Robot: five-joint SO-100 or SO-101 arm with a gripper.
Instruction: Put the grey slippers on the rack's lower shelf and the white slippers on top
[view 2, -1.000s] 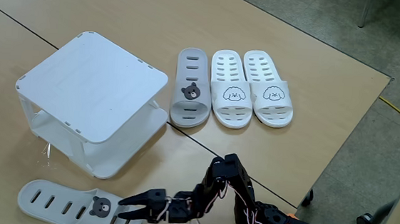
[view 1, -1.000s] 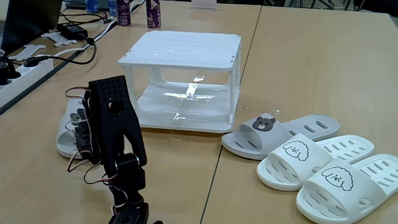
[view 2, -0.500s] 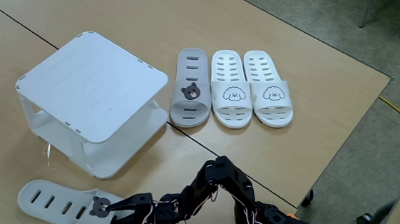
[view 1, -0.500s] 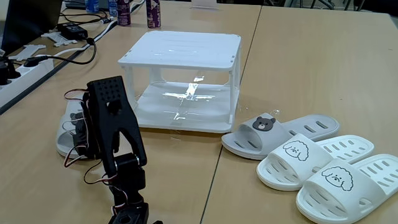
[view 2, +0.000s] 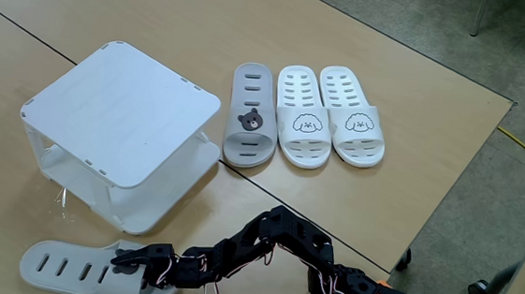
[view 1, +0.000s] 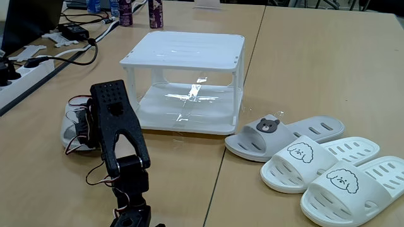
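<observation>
1. No readable brand or writing anywhere – only printed faces: a brown bear on each grey slipper, an outlined curly puppy on each white one.
2. Counts: two grey slippers, two white slippers, one rack, one arm.
3. Nearest in a fixed view: the black arm (view 1: 117,135) stands at the front left, leaning over the table, wires along it. In the other fixed view the gripper (view 2: 136,259) reaches left onto the strap end of the lone grey slipper (view 2: 70,268). Fingers are at the strap, but I cannot tell whether they are clamped on it or apart – too small and dark.
4. That grey slipper lies flat on the table, in front of the rack, heel end with slots pointing left in that view; in the lower fixed view it is mostly hidden behind the arm (view 1: 72,126).
5. Second grey slipper (view 2: 250,127) lies flat just beside the rack's right side, bear face visible, also seen at (view 1: 278,133).
6. White slippers (view 2: 331,115) – a pair side by side, touching or nearly so, just right of that grey one; nearer the camera at (view 1: 328,170).
7. Rack (view 2: 120,112) stands upright on the table; solid top bare.
8. Lower shelf (view 1: 189,104) glossy, with light reflections, nothing on it.
9. Far left background: power strip (view 1: 22,72), cables, bottles (view 1: 139,12).
</observation>
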